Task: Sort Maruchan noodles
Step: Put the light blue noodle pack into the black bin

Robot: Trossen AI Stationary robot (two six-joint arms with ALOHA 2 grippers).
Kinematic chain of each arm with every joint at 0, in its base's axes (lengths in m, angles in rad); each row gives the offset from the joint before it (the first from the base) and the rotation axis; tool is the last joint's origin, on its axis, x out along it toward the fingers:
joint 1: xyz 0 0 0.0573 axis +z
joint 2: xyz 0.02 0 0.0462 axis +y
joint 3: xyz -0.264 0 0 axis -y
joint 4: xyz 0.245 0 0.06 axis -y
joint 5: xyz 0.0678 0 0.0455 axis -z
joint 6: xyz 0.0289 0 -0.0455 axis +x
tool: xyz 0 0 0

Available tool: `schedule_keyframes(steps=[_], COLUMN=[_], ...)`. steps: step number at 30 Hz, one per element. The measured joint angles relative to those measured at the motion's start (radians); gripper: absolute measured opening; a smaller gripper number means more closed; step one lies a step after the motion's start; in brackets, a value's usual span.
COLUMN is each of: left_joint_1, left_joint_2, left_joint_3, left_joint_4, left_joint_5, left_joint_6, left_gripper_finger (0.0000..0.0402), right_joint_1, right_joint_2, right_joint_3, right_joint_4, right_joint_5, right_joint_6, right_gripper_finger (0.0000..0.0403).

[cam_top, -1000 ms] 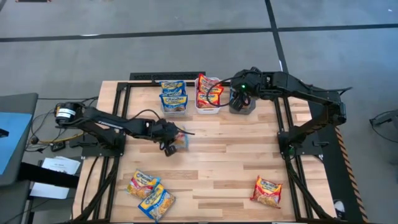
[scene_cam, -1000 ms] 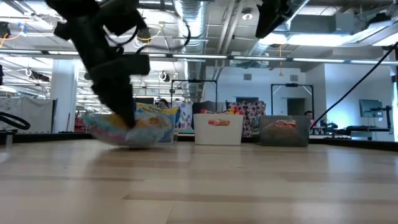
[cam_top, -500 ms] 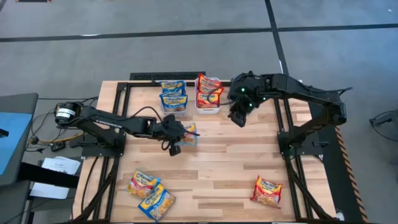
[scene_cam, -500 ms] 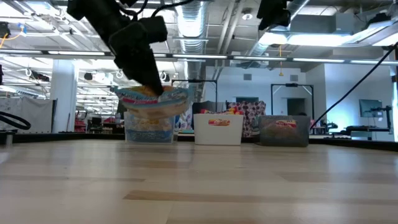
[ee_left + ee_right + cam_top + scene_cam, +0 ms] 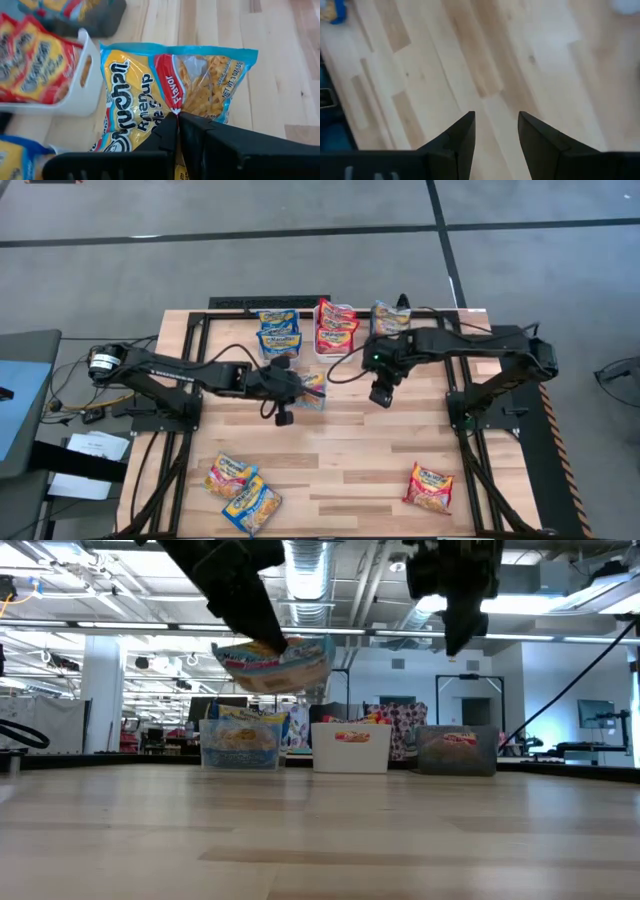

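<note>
High view: the left gripper (image 5: pixel 297 387), fingers pinched on a blue-and-yellow noodle packet (image 5: pixel 311 388), carries it clear of the wooden table (image 5: pixel 350 450) just short of the three bins at the far edge. The right gripper (image 5: pixel 381 395) hangs nearby over bare boards, fingers spread and holding nothing. Sorting looks well under way: the clear bin (image 5: pixel 280 338) holds blue-and-yellow packets, the white bin (image 5: pixel 336 332) red ones, and the dark bin (image 5: pixel 391 319) at least one more. Still unsorted are two packets (image 5: pixel 241 490) by the near left corner and a red packet (image 5: pixel 430 485) by the near right corner. The middle of the table lies open for travel, but the two grippers work close together in front of the bins, and the carried packet must clear the bin rims.
</note>
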Motion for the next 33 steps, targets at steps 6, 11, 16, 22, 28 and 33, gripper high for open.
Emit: schedule_keyframes(steps=[6, 11, 16, 22, 28, 33], left_joint_1=[0.000, 0.000, 0.000, 0.000, 0.000, 0.000], left_joint_2=[0.000, -0.001, -0.001, -0.001, -0.001, -0.001], left_joint_3=[0.049, 0.064, 0.066, 0.066, 0.066, 0.066], left_joint_4=[-0.061, -0.095, -0.101, -0.107, -0.107, -0.107], left_joint_5=[-0.001, -0.027, -0.046, -0.052, -0.065, -0.091], left_joint_6=[0.046, 0.080, 0.085, 0.093, 0.093, 0.083], left_gripper_finger=[0.0000, 0.0000, 0.0000, 0.0000, 0.0000, 0.0000], right_joint_1=[-0.008, -0.020, -0.029, -0.070, -0.138, -0.183], right_joint_2=[0.000, 0.000, 0.000, 0.003, 0.003, 0.003], right_joint_3=[-0.153, -0.223, -0.249, -0.249, -0.249, -0.249], right_joint_4=[0.251, 0.439, 0.623, 0.820, 0.925, 0.926], right_joint_5=[-0.140, -0.176, -0.173, -0.141, -0.139, -0.138], right_joint_6=[0.044, 0.057, 0.086, 0.167, 0.251, 0.255], right_gripper_finger=[0.0170, 0.0170, 0.0171, 0.0171, 0.0172, 0.0172])
